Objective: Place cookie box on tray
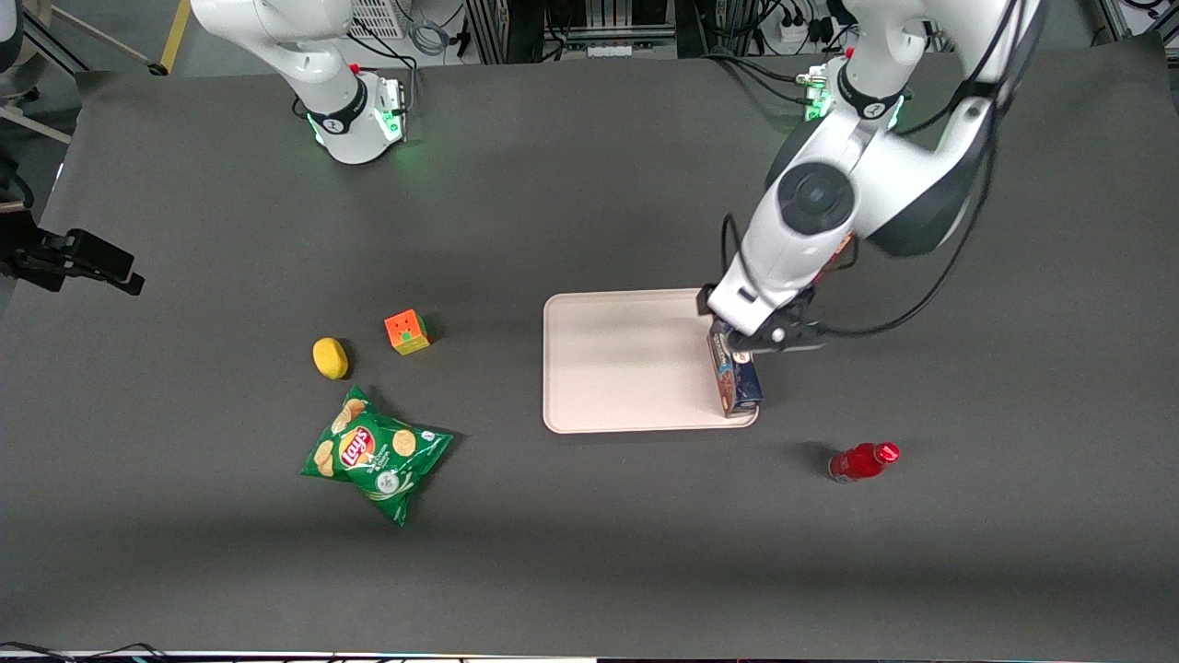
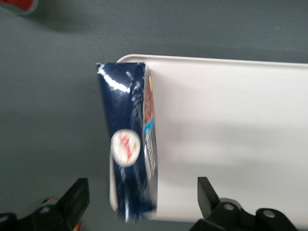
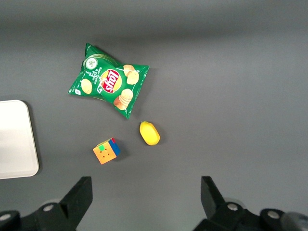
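The dark blue cookie box stands on edge along the tray's border at the working arm's end, its white oval logo facing up. The cream-white tray lies flat on the dark table, and the box partly overlaps its rim. My left gripper hovers just above the box's end that lies farther from the front camera. It is open, and both black fingers stand well clear of the carton's sides.
A red bottle lies on the table nearer the front camera than the tray, toward the working arm's end. Toward the parked arm's end lie a green chips bag, a yellow lemon and a colour cube.
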